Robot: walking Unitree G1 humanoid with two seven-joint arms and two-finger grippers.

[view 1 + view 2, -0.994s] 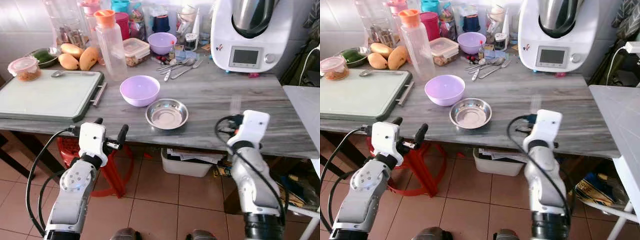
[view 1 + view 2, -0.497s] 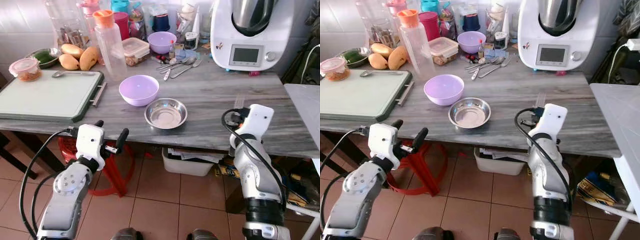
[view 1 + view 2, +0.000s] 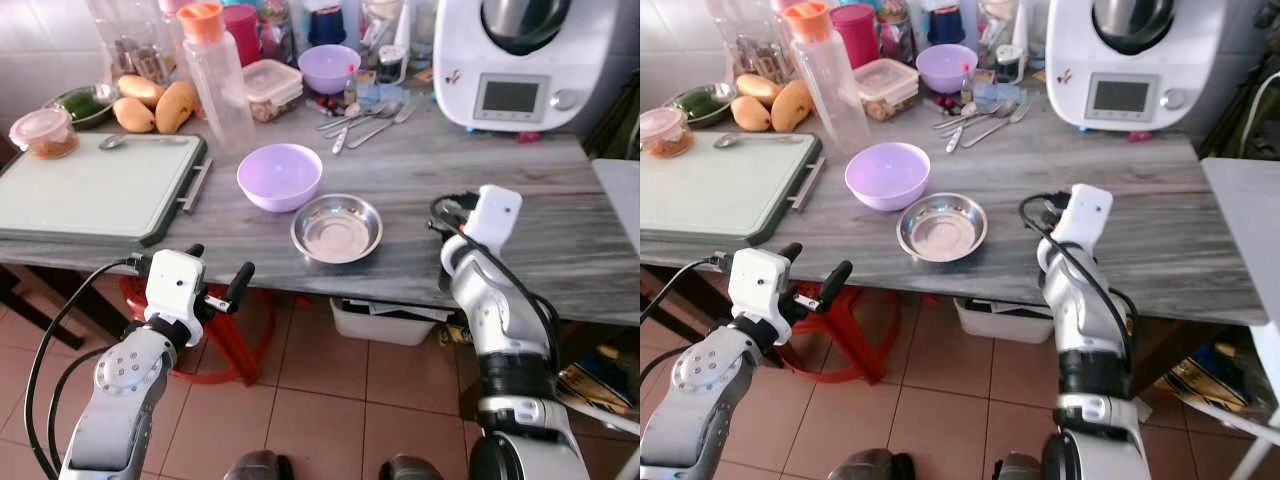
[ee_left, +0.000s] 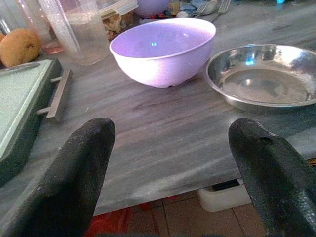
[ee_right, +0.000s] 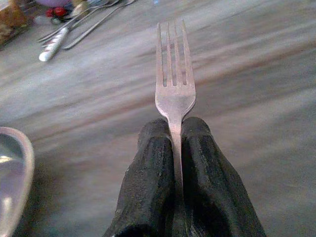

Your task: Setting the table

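Firmly pressed together, the right pincer pinches the handle of a fork, whose tines stick out past the fingertips over the grey bench. That arm reaches over the bench's near edge, to the right of a steel dish. Part of the dish's rim appears in the right wrist view too, off to one side of the fork.

The left pincer is spread wide, its two black fingers well apart, and it hangs in front of the bench's near edge, level with it and not touching anything. Ahead of it sit a purple bowl and the steel dish, just beside each other. To the robot's left of the bowl lies a green tray with a spoon on it. Farther back lie more cutlery, a clear bottle with an orange cap, mangoes and a white kitchen machine.
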